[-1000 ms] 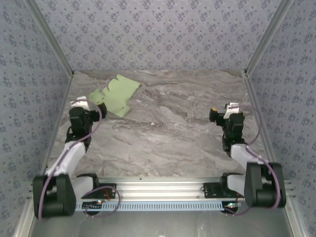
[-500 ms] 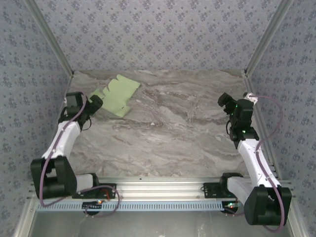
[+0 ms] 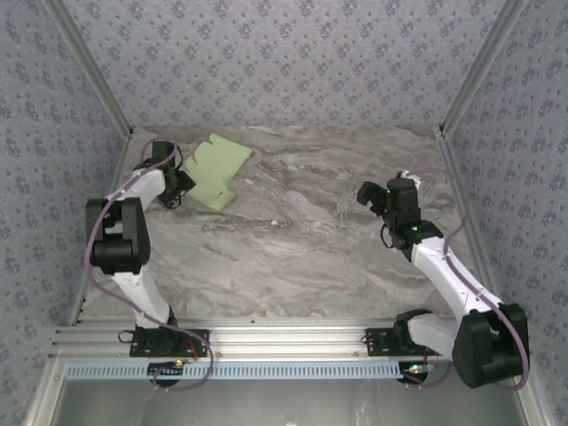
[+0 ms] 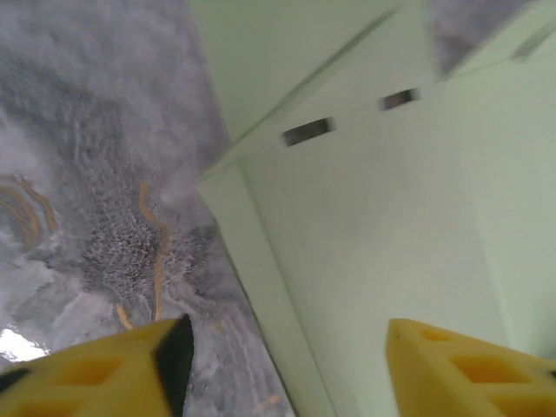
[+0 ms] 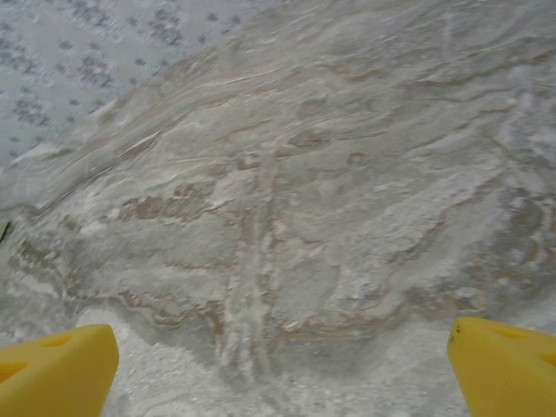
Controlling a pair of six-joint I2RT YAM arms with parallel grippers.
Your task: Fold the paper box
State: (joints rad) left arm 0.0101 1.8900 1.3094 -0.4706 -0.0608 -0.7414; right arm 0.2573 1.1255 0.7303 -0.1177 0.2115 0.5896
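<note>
left claw [image 4: 287, 347] half-open astride edge of pale-green flat card paper box [image 4: 373, 217], nothing held; i fear closing skids or creases it. right claw [image 5: 282, 347] wide, empty.

Left arm [image 3: 142, 286] and right arm [image 3: 448, 271]: white links, black joint housings, a lilac cable [image 3: 89, 232] looped along each. Green LED [image 3: 389, 189] lit on right wrist. Fingers [image 4: 452, 369] yellow, blocky.

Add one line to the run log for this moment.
left gripper: open, at edge of paper box | right gripper: open above table | fold: not yet begun
</note>
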